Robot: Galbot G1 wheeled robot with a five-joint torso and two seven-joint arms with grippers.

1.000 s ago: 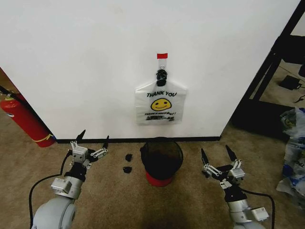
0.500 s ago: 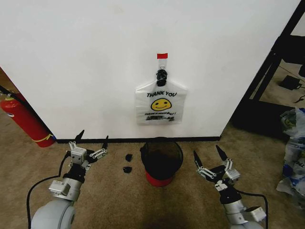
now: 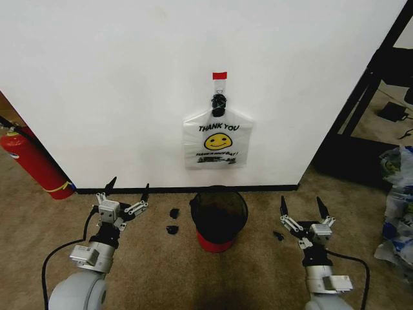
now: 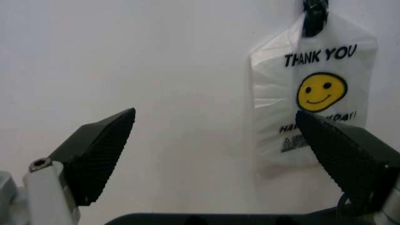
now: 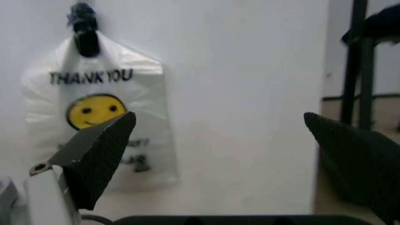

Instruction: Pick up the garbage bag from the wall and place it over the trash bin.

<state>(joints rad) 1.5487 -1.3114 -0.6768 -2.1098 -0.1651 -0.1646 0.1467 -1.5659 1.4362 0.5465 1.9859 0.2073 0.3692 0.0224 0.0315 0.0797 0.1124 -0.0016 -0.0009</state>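
Note:
The garbage bag (image 3: 217, 139), white with "THANK YOU" over a yellow smiley, hangs flat on the white wall (image 3: 116, 84). A black knot holds its handles under a hook with a red tape strip (image 3: 220, 76). Straight below, on the carpet, stands the trash bin (image 3: 219, 216), black mesh with a red base. My left gripper (image 3: 128, 187) is open, low and to the left of the bin. My right gripper (image 3: 300, 203) is open to the bin's right. Both point at the wall and hold nothing. The garbage bag (image 4: 312, 98) shows past the open left gripper (image 4: 214, 117), and the garbage bag (image 5: 100, 108) shows past the open right gripper (image 5: 218, 119).
A red fire extinguisher (image 3: 32, 161) leans at the wall's left end. Small black pieces (image 3: 172, 221) lie on the carpet left of the bin, and another (image 3: 277, 236) lies by my right gripper. A black frame (image 3: 368, 97) and plastic bags (image 3: 397, 194) stand at the right.
My right gripper has swung from a tilted pose to upright, shifting slightly right and toward the wall. The left gripper has hardly moved. Bag and bin are unchanged.

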